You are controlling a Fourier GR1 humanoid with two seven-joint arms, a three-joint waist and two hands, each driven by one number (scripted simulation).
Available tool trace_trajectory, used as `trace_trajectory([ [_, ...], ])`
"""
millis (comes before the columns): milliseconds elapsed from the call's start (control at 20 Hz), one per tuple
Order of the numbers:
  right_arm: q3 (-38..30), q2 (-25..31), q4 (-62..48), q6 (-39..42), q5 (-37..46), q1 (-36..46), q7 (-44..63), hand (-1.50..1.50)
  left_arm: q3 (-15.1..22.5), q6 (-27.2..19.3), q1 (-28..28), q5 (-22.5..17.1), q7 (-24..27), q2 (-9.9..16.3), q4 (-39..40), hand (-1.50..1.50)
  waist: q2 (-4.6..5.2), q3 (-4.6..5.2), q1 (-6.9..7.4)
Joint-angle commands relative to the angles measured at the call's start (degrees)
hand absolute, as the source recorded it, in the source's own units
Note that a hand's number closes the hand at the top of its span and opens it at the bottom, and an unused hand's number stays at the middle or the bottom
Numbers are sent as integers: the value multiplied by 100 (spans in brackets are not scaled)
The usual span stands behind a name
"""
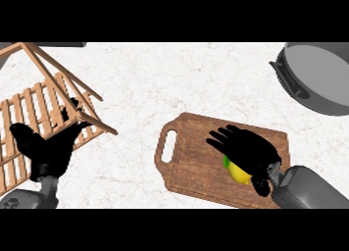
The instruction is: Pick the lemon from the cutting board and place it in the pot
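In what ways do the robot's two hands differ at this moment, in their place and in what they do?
The right hand is over the cutting board, covering most of the lemon; the left hand is at the view's left, in front of the wooden rack. The right hand's fingers spread above the lemon; the left hand rests open with fingers up and holds nothing. Both are black, on grey forearms.

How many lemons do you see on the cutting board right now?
1. The lemon lies on the cutting board, mostly under the right hand; another could be hidden beneath.
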State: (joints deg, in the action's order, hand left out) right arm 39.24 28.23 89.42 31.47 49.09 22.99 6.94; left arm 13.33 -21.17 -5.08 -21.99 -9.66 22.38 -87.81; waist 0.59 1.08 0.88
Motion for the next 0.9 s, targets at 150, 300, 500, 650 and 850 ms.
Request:
trace_trajectory([
  [150,241,-198,-327,-602,60,-295,-832,150,209,123,-407,121,-67,-99,-538,0,-53,-119,-66],
  [300,124,-384,-306,-574,134,12,-817,150,143,307,-426,91,79,-99,-319,0,-49,-111,-65],
  [500,143,-443,-102,-618,220,-192,-762,150,195,328,-215,202,85,-35,-495,0,-71,-111,-80],
  [650,-177,-18,-109,-754,73,-240,-1307,150,189,258,-140,138,-83,-89,-709,0,-74,-114,-81],
  [850,-1897,892,-780,-1088,-576,-608,-1088,150,-87,190,-40,83,133,-2,-405,0,-71,-132,-455],
])
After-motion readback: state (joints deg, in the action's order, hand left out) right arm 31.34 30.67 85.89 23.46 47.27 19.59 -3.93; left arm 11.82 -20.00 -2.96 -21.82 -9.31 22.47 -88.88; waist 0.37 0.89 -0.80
